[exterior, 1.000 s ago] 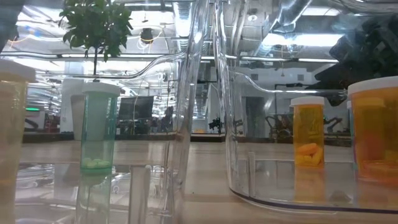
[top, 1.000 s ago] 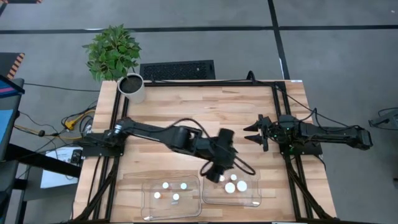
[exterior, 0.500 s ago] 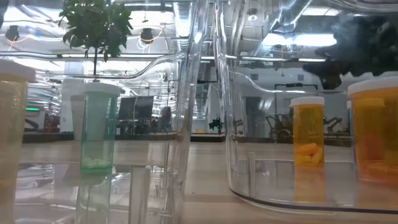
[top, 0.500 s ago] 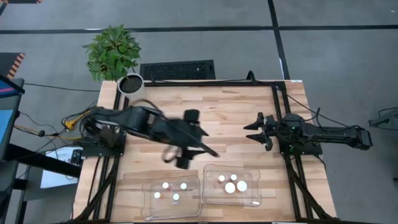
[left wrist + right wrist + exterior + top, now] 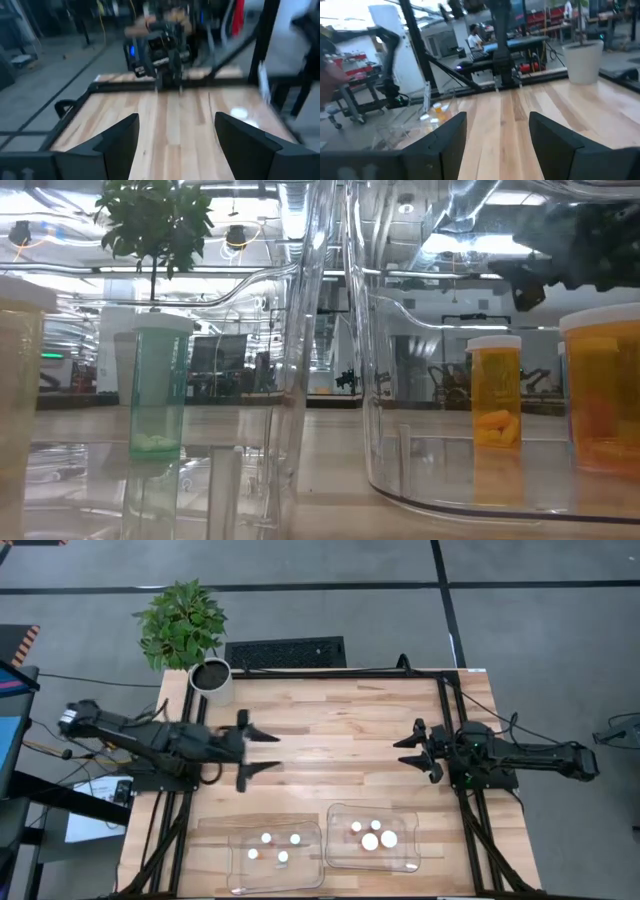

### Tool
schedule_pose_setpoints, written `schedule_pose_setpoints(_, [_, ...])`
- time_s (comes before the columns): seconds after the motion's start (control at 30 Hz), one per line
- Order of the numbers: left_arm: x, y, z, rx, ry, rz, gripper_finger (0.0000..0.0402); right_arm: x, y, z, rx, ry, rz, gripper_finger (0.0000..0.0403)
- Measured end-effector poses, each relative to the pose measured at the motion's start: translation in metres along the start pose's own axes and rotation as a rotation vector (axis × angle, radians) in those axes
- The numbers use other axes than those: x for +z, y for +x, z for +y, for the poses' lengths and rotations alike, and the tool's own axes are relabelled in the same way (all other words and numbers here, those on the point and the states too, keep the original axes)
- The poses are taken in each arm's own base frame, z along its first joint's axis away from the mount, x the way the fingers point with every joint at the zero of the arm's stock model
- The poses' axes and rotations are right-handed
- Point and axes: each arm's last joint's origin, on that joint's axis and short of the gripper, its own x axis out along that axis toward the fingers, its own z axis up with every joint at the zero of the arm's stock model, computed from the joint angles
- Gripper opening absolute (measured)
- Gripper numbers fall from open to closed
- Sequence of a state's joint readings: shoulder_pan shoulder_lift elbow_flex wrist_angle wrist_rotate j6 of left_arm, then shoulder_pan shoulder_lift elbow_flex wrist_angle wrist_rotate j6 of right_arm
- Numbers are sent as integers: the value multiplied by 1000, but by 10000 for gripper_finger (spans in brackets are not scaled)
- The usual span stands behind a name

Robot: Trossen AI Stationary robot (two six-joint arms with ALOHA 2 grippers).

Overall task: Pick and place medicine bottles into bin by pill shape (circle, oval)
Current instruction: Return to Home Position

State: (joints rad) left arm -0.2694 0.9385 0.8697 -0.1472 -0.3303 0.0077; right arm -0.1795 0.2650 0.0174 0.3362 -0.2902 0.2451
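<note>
The medicine bottles stand upright in two clear bins near the table's front edge. Several white caps show in the left bin point(image 5: 275, 854) and several in the right bin point(image 5: 372, 838). The low view shows a greenish bottle point(image 5: 155, 390) in the left bin and amber bottles point(image 5: 495, 405) point(image 5: 602, 395) in the right bin. My left gripper point(image 5: 265, 751) point(image 5: 175, 145) is open and empty over the table's left half, pointing right. My right gripper point(image 5: 402, 753) point(image 5: 497, 140) is open and empty over the right half, pointing left.
A white plant pot point(image 5: 213, 680) with a green plant point(image 5: 180, 622) stands at the table's far left corner. Bare wood point(image 5: 335, 750) lies between the two grippers and behind the bins. A black frame point(image 5: 450, 730) runs along the table's sides.
My left gripper has drawn back from above the right bin toward the table's left and far side, and has turned level, pointing right. The bottles and bins have stayed where they were.
</note>
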Motion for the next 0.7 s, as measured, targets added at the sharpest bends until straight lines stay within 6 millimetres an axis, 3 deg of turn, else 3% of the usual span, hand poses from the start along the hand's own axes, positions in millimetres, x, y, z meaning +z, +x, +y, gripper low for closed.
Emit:
schedule_pose_setpoints(0.17, [-76, -31, 12, 5, -156, -176, 253, 6, 0, 2, 16, -18, -50, 225])
schedule_pose_setpoints(0.33, [-125, -53, 21, 16, -234, -297, 253, 10, 0, 3, 24, -29, -87, 225])
schedule_pose_setpoints(0.57, [-156, -78, 29, 39, -270, -398, 253, 14, -1, 3, 24, -31, -126, 225])
schedule_pose_setpoints(0.7, [-165, -77, 29, 61, -269, -362, 253, 15, -2, 0, 21, -31, -132, 225])
